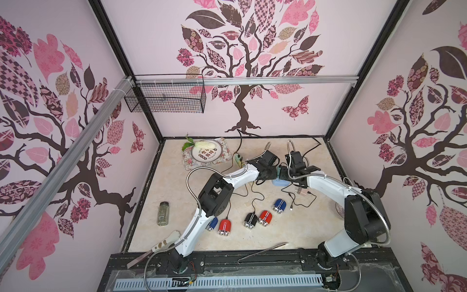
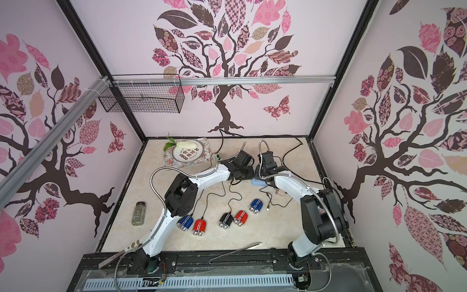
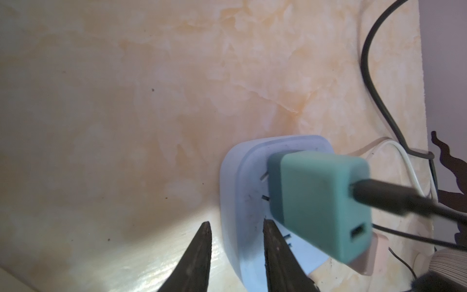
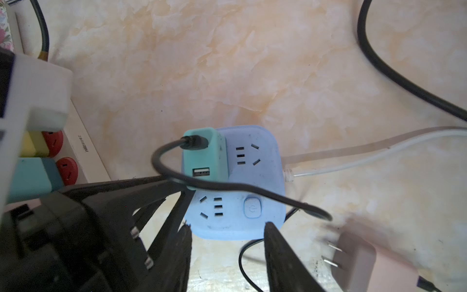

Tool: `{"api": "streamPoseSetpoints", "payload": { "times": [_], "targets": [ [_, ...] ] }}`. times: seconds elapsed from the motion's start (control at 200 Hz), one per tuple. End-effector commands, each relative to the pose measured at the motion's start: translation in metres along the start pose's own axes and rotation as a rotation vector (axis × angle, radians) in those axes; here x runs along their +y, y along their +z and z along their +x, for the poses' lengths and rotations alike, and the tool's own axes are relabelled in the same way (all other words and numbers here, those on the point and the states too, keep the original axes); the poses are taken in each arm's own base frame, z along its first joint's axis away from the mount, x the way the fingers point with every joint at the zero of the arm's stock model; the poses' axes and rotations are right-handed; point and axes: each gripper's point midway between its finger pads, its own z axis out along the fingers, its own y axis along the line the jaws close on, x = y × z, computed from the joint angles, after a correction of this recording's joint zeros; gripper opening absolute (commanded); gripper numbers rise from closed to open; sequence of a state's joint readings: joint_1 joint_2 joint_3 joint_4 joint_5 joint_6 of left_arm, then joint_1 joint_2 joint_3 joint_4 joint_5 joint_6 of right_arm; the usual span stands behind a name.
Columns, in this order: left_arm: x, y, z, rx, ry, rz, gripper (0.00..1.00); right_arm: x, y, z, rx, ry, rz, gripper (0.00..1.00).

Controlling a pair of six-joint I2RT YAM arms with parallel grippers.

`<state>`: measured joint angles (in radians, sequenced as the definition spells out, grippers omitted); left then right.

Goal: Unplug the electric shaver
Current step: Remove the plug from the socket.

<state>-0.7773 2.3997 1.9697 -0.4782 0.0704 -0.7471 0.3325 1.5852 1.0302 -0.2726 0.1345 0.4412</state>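
Note:
Several electric shavers lie in the front middle of the table, among them a black one (image 1: 250, 220) and a red one (image 1: 225, 227) with thin black cables running back toward the grippers. A teal charger (image 4: 202, 156) with a black cable sits in a light blue power cube (image 4: 242, 192). In the left wrist view it is tilted, with socket slots showing. My left gripper (image 3: 237, 225) is open. It straddles the cube's (image 3: 242, 192) edge, and one finger (image 3: 271, 242) stands beside the teal charger (image 3: 318, 202). My right gripper (image 4: 228, 226) is open, with its tips at the cube's near corners.
A pink charger (image 4: 358, 263) lies unplugged beside the cube. A white power strip (image 4: 80, 151) with red sockets lies behind the left gripper. A floral tray (image 1: 225, 161) carrying a plate stands at the back left. A spice jar (image 1: 163, 213), metal tongs (image 1: 262, 250) and thick black cables (image 4: 394, 75) lie around.

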Motion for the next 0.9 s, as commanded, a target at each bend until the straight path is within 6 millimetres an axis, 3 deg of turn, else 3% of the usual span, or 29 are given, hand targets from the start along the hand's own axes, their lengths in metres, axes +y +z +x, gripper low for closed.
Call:
{"api": "streamPoseSetpoints", "payload": {
  "times": [0.0, 0.56, 0.895],
  "targets": [
    [0.008, 0.008, 0.007, 0.009, -0.032, 0.015, 0.37, 0.01, -0.001, -0.019, -0.051, 0.008, -0.034, 0.49],
    [0.022, 0.014, 0.033, 0.06, -0.088, 0.038, 0.37, 0.018, 0.022, -0.024, -0.03, -0.011, -0.03, 0.53],
    [0.023, 0.011, 0.034, 0.058, -0.09, 0.036, 0.37, 0.017, 0.04, -0.019, -0.002, -0.036, -0.013, 0.5]
  ]
}}
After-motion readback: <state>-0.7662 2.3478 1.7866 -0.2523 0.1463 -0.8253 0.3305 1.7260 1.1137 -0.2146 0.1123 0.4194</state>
